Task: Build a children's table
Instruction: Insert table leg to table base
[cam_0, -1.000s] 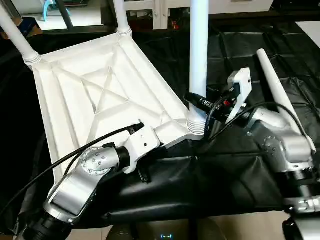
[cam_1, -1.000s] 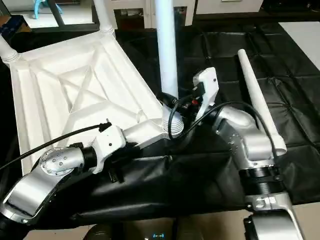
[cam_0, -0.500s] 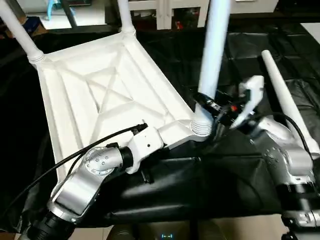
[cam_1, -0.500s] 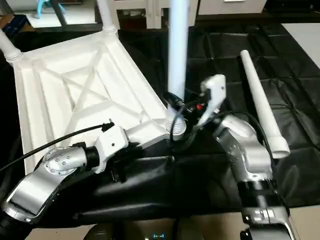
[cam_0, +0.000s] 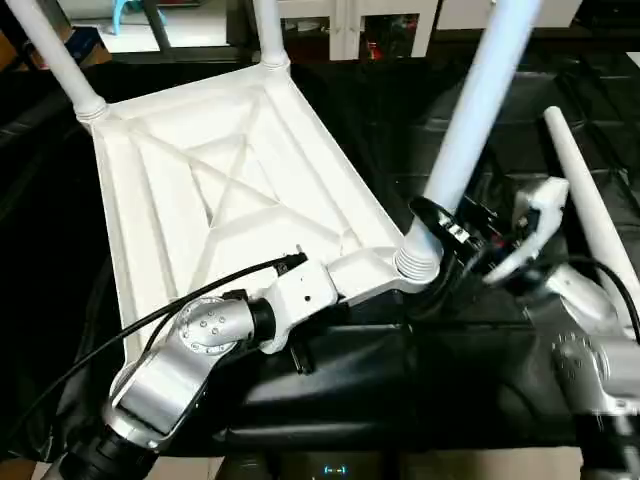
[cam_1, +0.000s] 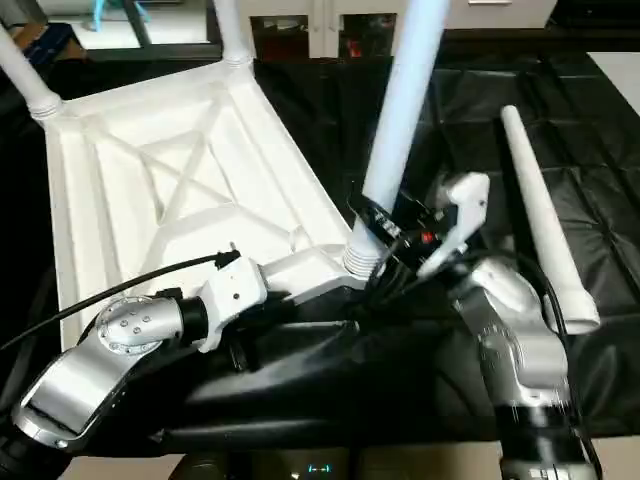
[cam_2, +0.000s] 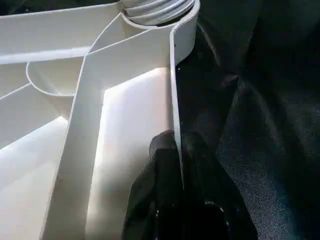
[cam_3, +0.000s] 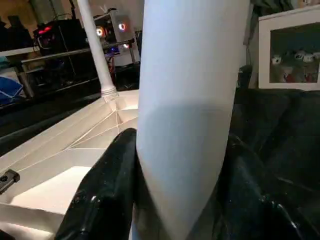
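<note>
The children's table top (cam_0: 220, 190) lies upside down on black cloth, its X-ribs showing. Two white legs (cam_0: 55, 55) (cam_0: 268, 30) stand in the far corner sockets. A third leg (cam_0: 470, 130) sits in the near right socket (cam_0: 418, 262) and leans to the right. My right gripper (cam_0: 440, 222) is shut around this leg just above the socket, with black fingers (cam_3: 107, 185) on both sides of it. My left gripper (cam_2: 172, 145) is shut on the top's thin rim (cam_2: 175, 90) close to that socket. A fourth leg (cam_0: 590, 210) lies loose on the cloth at the right.
Black cloth (cam_0: 480, 380) covers the work surface and hangs over its near edge. White shelving (cam_0: 350, 15) stands beyond the far edge. My right forearm (cam_0: 590, 350) lies beside the loose leg.
The leg in my right gripper has tipped from upright to leaning right, and the gripper went with it. The camera has shifted. My left gripper holds the rim as before.
</note>
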